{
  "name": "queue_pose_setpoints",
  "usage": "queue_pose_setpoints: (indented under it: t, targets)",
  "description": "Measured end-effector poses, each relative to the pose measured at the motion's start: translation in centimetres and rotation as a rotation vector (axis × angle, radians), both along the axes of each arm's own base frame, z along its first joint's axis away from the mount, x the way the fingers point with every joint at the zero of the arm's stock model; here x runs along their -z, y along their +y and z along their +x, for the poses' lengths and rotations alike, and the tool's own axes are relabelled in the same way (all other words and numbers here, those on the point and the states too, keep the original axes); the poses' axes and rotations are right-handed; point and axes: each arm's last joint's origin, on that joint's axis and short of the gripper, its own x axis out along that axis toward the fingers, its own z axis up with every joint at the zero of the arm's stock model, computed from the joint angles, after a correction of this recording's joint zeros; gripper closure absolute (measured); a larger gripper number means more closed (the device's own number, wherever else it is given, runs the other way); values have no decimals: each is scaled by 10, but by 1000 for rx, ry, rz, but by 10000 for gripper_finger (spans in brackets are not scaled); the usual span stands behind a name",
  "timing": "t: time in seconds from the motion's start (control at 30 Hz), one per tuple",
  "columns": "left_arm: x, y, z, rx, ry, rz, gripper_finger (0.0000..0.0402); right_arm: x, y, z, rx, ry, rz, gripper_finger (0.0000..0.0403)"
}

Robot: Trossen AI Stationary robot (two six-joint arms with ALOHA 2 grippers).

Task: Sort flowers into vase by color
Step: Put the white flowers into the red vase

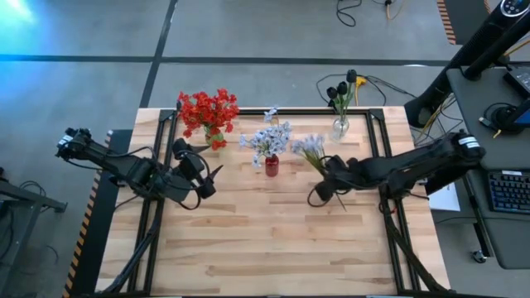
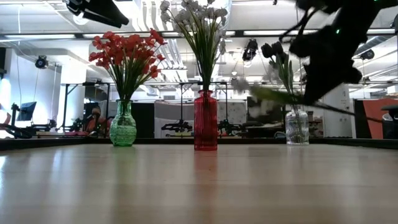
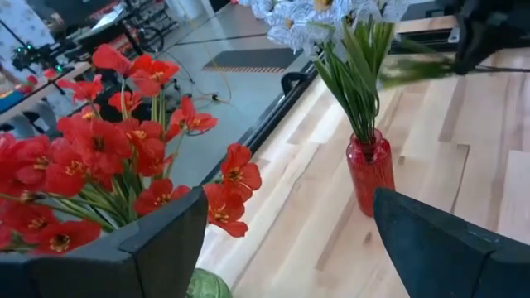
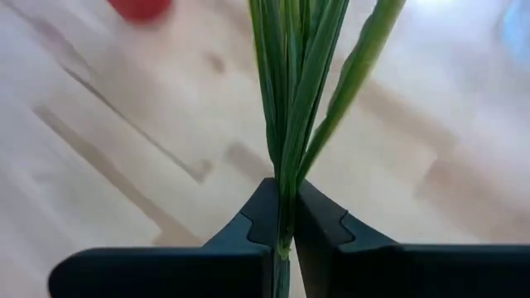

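Note:
My right gripper [image 1: 326, 177] is shut on a flower with a pale blue-white bloom [image 1: 308, 147] and thin green stalks, right of the red vase [image 1: 272, 166]. That vase holds pale blue-white flowers [image 2: 200, 18]. A green vase [image 2: 123, 127] with red flowers [image 1: 207, 110] stands at the far left. A clear vase [image 1: 339, 128] with dark buds [image 1: 341, 87] stands at the far right. My left gripper [image 3: 290, 223] hangs open near the red flowers, with nothing between its fingers. My right gripper pinches the flower's bunched green stalks [image 4: 286, 186] between its two fingers [image 4: 319, 219], below the leaves. It slants down from the table's right side. The flower is lifted clear of the table, lying tilted, with its bloom toward the far edge and its stalk end [image 1: 342, 204] toward the near edge.
The three vases stand in a row along the far half of the wooden table [image 1: 273, 248]. Bare wood lies between them and the near edge. Black frame rails [image 1: 389, 215] run along both sides. A desk with a keyboard [image 1: 507, 190] stands to the right.

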Motion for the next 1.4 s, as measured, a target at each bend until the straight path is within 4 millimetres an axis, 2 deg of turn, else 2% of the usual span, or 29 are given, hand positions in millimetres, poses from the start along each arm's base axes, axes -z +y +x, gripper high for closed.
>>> queue_pose_setpoints:
  t: [0.13, 0.3, 0.5, 0.67, 0.8, 0.93, 1.1, 1.23, 1.4]
  targets:
    - [0, 0, 1, -8, -10, -12, 80, -17, 8, -7, -28, -119, -144, 385]
    - [2, 0, 3, -51, -27, 7, 80, -36, 21, -5, -97, -283, -360, 385]
    - [3, -1, 4, -74, -23, 35, 80, -59, 36, 9, -207, -454, -553, 385]
    - [2, 1, 4, -101, -34, 54, 80, -78, 46, 27, -384, -598, -673, 385]
    - [4, 0, 5, -94, -28, 47, 80, -87, 53, 40, -518, -704, -763, 385]
    - [8, -2, 9, -89, -8, 50, 80, -80, 59, 51, -593, -799, -879, 385]
    - [11, -3, 13, -92, 10, 64, 80, -66, 59, 53, -597, -972, -1005, 385]
    - [12, -4, 13, -93, 13, 66, 80, -55, 51, 54, -598, -1107, -1043, 385]
    - [12, -4, 13, -94, 10, 64, 80, -38, 39, 67, -621, -1120, -1050, 385]
